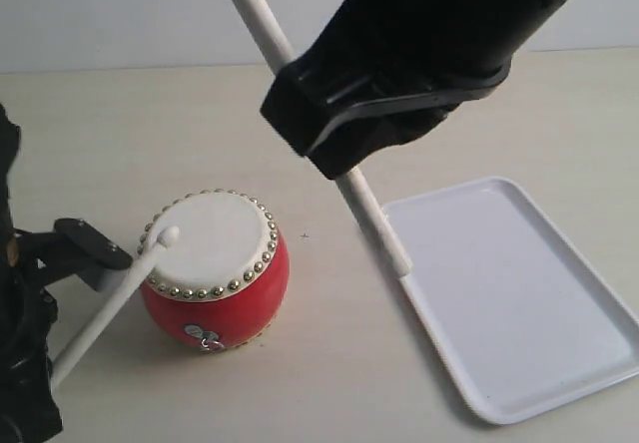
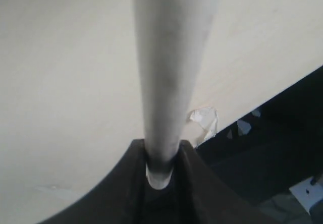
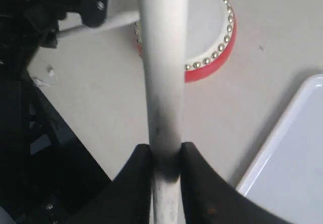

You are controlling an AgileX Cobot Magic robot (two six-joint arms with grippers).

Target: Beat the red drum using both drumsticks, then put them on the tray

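The red drum (image 1: 215, 288) stands left of the middle, with its cream skin (image 1: 212, 235) facing up; it also shows in the right wrist view (image 3: 214, 60). My left gripper (image 2: 161, 151) is shut on the butt end of one drumstick (image 1: 115, 303), whose rounded tip (image 1: 168, 233) rests on the skin's left edge. My right gripper (image 3: 165, 151), a big black mass (image 1: 329, 134) raised above the table, is shut on the second drumstick (image 1: 371, 219). That stick slants steeply, with its lower end over the near-left rim of the white tray (image 1: 519, 303).
The tray (image 3: 298, 153) lies right of the drum with nothing in it. The left arm's black body (image 1: 25, 363) fills the lower-left corner. A torn scrap of tape (image 2: 204, 120) sits by the table's edge, with dark floor beyond it.
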